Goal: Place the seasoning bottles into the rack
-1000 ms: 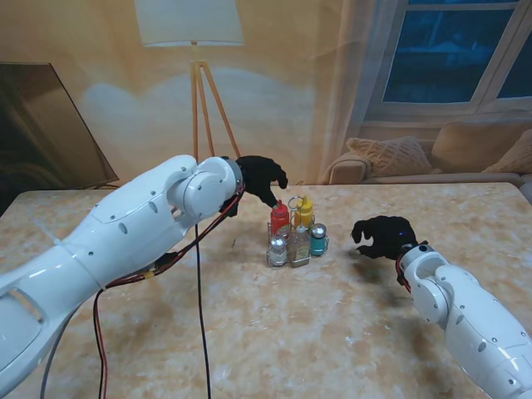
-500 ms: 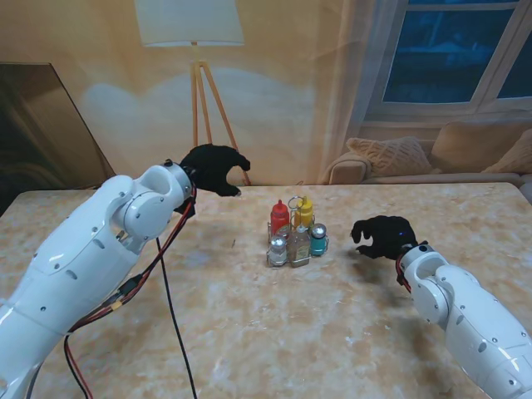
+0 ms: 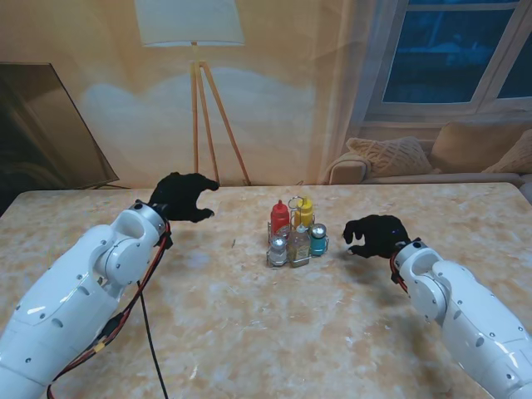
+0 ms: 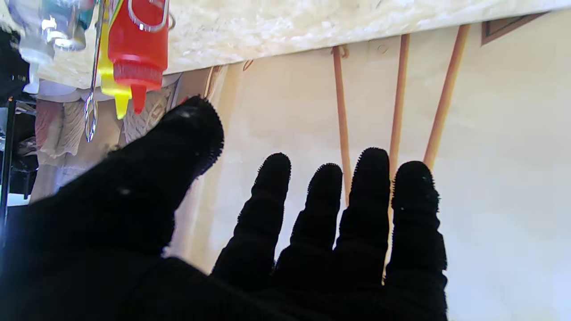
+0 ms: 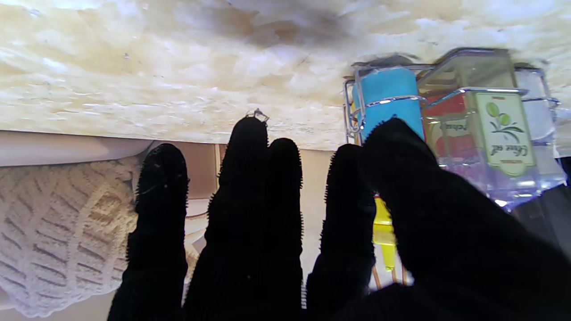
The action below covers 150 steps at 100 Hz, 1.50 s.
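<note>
Both hands held nothing. On the left, the left hand [image 3: 184,196] hung over the far left part of the table with fingers spread and loosely curled, well apart from the rack [image 3: 297,249]; its wrist view showed five separated fingers [image 4: 366,209] with the wall and the rack's bottles beyond them. It was still drawing back from the rack. On the right, the right hand [image 3: 376,235] hovered near the rack's right side, fingers apart and bent, gripping nothing; in its wrist view the fingertips [image 5: 250,147] pointed past the blue bottle [image 5: 389,104] without touching it.

All the bottles I could see stood upright inside the wire rack near the table's middle: a red bottle [image 3: 280,218] and a yellow bottle [image 3: 305,211] on the far side, a silver-capped shaker [image 3: 277,248], a clear square oil bottle [image 3: 299,243] and the blue bottle on the near side. No bottle lay loose on the table, so the task looked finished or nearly so, and the open hands fit that reading.

A pale, marbled, stone-like table [image 3: 274,332] carried the rack, and its surface looked smooth and hard. Behind it stood a floor lamp [image 3: 193,50] on a wooden tripod against a cream wall, and on the far right a sofa [image 3: 432,158] with knitted cushions sat under a dark window [image 3: 457,50].
</note>
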Tool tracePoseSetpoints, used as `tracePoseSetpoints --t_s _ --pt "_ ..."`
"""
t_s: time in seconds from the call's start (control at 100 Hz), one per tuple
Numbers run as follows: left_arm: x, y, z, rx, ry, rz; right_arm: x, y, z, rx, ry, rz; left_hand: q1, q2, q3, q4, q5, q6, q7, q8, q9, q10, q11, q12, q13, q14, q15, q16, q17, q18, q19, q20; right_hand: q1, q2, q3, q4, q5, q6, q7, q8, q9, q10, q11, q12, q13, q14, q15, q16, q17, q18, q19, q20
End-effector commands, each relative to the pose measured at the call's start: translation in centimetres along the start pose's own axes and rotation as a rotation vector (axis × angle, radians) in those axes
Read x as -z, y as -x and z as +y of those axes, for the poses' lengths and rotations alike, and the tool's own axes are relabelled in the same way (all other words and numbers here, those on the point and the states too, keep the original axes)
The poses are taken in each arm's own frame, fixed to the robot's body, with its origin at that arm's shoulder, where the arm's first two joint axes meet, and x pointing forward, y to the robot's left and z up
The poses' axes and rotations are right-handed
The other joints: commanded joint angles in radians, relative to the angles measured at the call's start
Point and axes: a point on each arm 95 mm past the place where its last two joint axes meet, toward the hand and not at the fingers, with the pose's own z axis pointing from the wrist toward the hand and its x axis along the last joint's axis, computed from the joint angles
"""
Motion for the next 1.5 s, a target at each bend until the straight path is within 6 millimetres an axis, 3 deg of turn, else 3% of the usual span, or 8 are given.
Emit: tracePoseSetpoints --t_s 0.0,0.06,0.15,0.46,0.52,0.54,0.56,1.49 --pt "1.1 0.6 2.8 0.020 0.056 -0.033 -0.3 -1.0 0.0 -0.024 -0.008 0.023 0.020 0.050 -0.031 0.030 0.020 0.022 0.004 0.000 0.022 -0.005 0.005 0.013 0.012 0.015 -0.005 -0.009 -0.009 0.018 0.006 -0.014 0.020 0.061 -0.040 0.011 0.013 0.007 0.012 -0.008 0.008 0.006 -0.017 -0.008 -0.004 0.002 -0.015 0.007 -0.020 0.012 0.013 -0.007" --pt "1.6 0.7 3.6 0.047 0.052 -0.050 -0.5 -1.3 0.1 -0.047 -0.003 0.028 0.040 0.081 -0.057 0.036 0.021 0.031 0.001 0.000 0.027 -0.005 0.007 0.013 0.015 0.018 -0.006 -0.009 -0.009 0.018 0.008 -0.013 0.065 0.171 -0.139 0.029 0.023 0.013 0.009 -0.009 0.012 0.015 -0.025 -0.034 -0.006 0.011 -0.033 -0.003 -0.030 0.021 0.009 -0.006" --pt "2.1 0.5 4.9 0.111 0.040 -0.069 -0.5 -1.8 0.1 -0.093 0.006 0.036 0.156 0.212 -0.162 0.054 0.023 0.064 -0.016 -0.011 0.040 0.001 0.007 0.005 0.023 0.022 -0.006 -0.013 -0.002 0.012 0.016 -0.018 0.137 0.308 -0.291 0.062 0.030 0.054 -0.007 -0.043 0.022 0.032 -0.047 -0.073 -0.010 0.030 -0.069 -0.028 -0.049 0.026 0.003 -0.007" --pt "3.5 -0.3 8.4 0.231 0.064 -0.111 -0.3 -3.1 0.3 -0.207 0.025 0.056 0.306 0.477 -0.448 0.075 0.020 0.079 -0.045 -0.060 0.032 -0.006 -0.031 -0.082 -0.017 0.025 -0.084 -0.140 -0.044 0.005 -0.010 -0.103 0.210 0.452 -0.480 0.103 0.064 0.172 -0.103 -0.149 0.064 0.082 -0.179 -0.200 -0.001 0.071 -0.216 -0.169 -0.054 -0.062 -0.061 -0.129" --pt "3.7 -0.5 8.9 0.249 0.066 -0.122 -0.2 -3.2 0.4 -0.227 0.028 0.057 0.355 0.537 -0.543 0.081 0.023 0.077 -0.043 -0.063 0.028 -0.011 -0.029 -0.092 -0.025 0.009 -0.093 -0.159 -0.056 -0.005 -0.015 -0.118 0.232 0.469 -0.516 0.111 0.067 0.186 -0.122 -0.154 0.066 0.093 -0.195 -0.223 -0.007 0.076 -0.232 -0.207 -0.058 -0.080 -0.062 -0.183" --pt "3.7 -0.5 9.1 0.255 0.067 -0.125 -0.2 -3.3 0.4 -0.233 0.029 0.057 0.436 0.576 -0.684 0.093 0.022 0.076 -0.040 -0.067 0.027 -0.012 -0.024 -0.103 -0.027 0.006 -0.091 -0.173 -0.059 -0.009 -0.009 -0.140 0.234 0.471 -0.517 0.111 0.067 0.191 -0.125 -0.157 0.065 0.096 -0.201 -0.227 -0.008 0.078 -0.237 -0.211 -0.059 -0.084 -0.066 -0.189" --pt "3.8 -0.6 9.2 0.261 0.067 -0.129 -0.2 -3.3 0.4 -0.238 0.031 0.056 0.457 0.589 -0.720 0.096 0.024 0.076 -0.039 -0.067 0.027 -0.013 -0.023 -0.105 -0.029 0.005 -0.092 -0.177 -0.061 -0.011 -0.009 -0.146 0.236 0.472 -0.518 0.111 0.067 0.195 -0.128 -0.160 0.068 0.099 -0.207 -0.233 -0.008 0.079 -0.243 -0.219 -0.059 -0.087 -0.071 -0.198" --pt "4.3 -0.1 11.3 0.338 0.003 -0.185 1.1 -3.8 1.1 -0.210 0.058 0.057 0.451 0.600 -0.881 0.103 0.026 0.073 -0.028 -0.056 0.031 -0.021 -0.008 -0.086 -0.027 0.003 -0.084 -0.166 -0.064 -0.023 0.000 -0.142 0.193 0.441 -0.520 0.121 0.068 0.199 -0.130 -0.158 0.069 0.098 -0.194 -0.230 -0.001 0.083 -0.220 -0.231 -0.073 -0.093 -0.062 -0.261"
